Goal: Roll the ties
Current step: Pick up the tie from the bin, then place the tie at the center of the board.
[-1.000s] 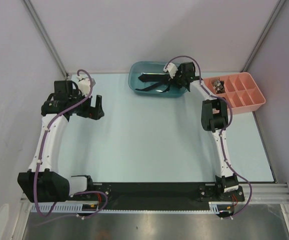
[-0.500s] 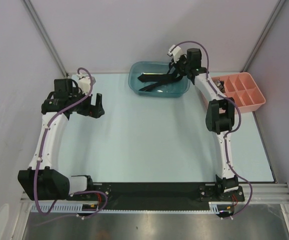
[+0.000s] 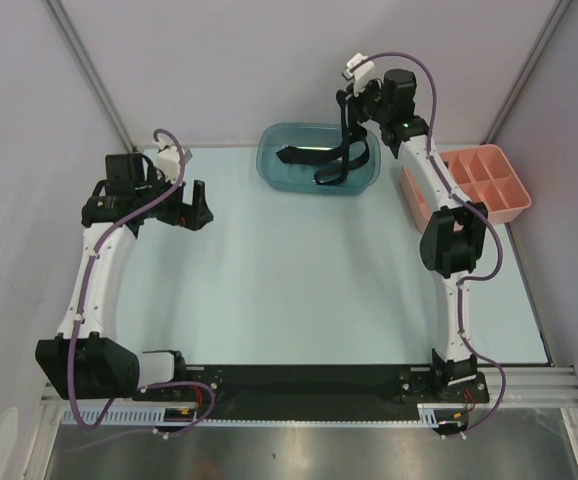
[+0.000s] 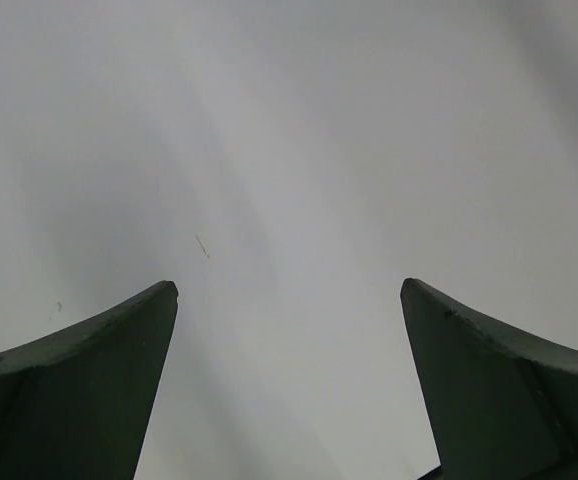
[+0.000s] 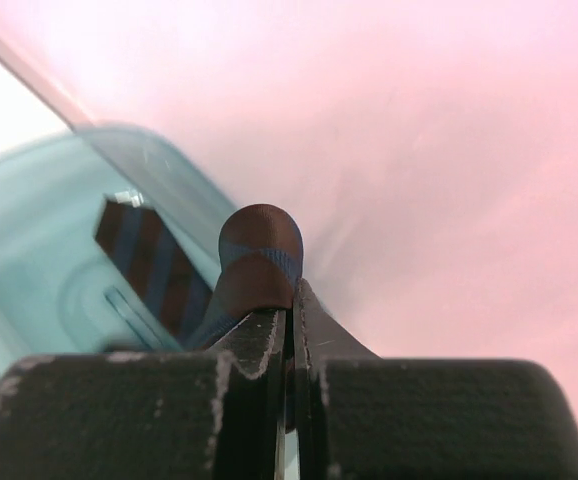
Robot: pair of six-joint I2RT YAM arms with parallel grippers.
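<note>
A dark tie with faint blue stripes hangs from my right gripper, which is shut on it and held high over the teal tub at the back of the table. The tie's lower part and pointed tip still lie in the tub. In the right wrist view a fold of the tie bulges above my closed fingertips, with its striped end down in the tub. My left gripper is open and empty over the table's left side; its view shows only bare surface between the fingers.
A pink compartment tray with a small dark item in one cell stands at the back right, beside my right arm. Grey walls enclose the table on three sides. A black strip runs along the near edge.
My right gripper has risen from the tub toward the back wall, lifting one end of the tie out of the tub. My left gripper has shifted slightly.
</note>
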